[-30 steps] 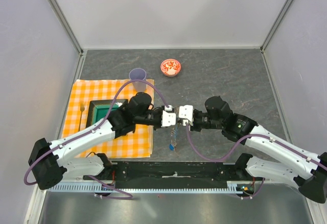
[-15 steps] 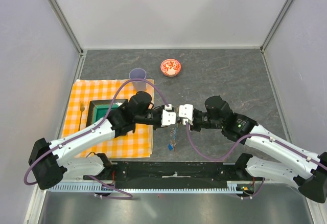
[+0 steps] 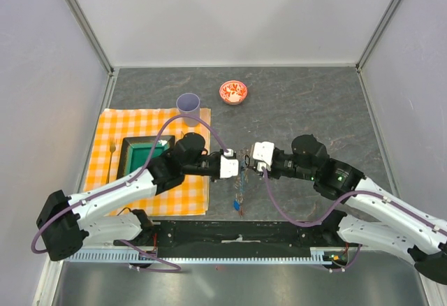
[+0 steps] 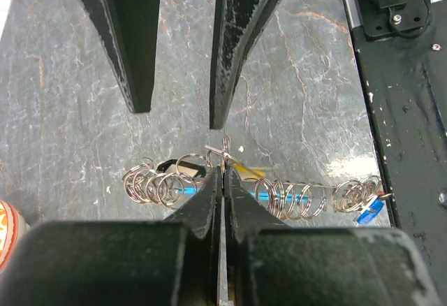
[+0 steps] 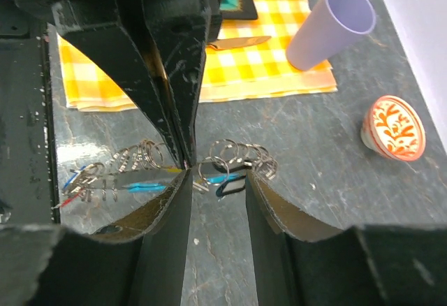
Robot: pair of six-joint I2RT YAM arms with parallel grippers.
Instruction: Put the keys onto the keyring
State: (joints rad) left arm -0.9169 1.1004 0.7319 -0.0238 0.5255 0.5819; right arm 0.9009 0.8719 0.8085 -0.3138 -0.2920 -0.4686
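Observation:
My left gripper point(image 4: 223, 175) is shut on the thin wire of the keyring point(image 4: 328, 188), held well above the grey table. Several small silvery rings of the keys point(image 4: 150, 184) are threaded along that wire on both sides of the grip. A yellow tag point(image 4: 249, 171), a black tag point(image 4: 166, 165) and a blue tag point(image 4: 368, 212) show among them, and the light-blue plastic piece point(image 5: 225, 178) lies behind the rings. My right gripper point(image 5: 216, 184) faces the left one, open, its fingers either side of the rings and black tag, gripping nothing. In the top view the keyring point(image 3: 240, 186) hangs between left gripper point(image 3: 237, 165) and right gripper point(image 3: 250, 158).
A lilac cup point(image 3: 188, 103) and a small red patterned bowl point(image 3: 232, 92) stand farther back. The yellow checked cloth point(image 3: 112, 131) on the left carries a green tray point(image 3: 135, 154), a fork point(image 3: 112, 154) and a table knife point(image 5: 237, 42). The black base rail point(image 3: 237, 232) runs just below the keyring.
My right gripper has opened, let go of the keyring and drawn back a little to the right. The left gripper stays shut, and the keyring with its blue tag hangs slightly lower.

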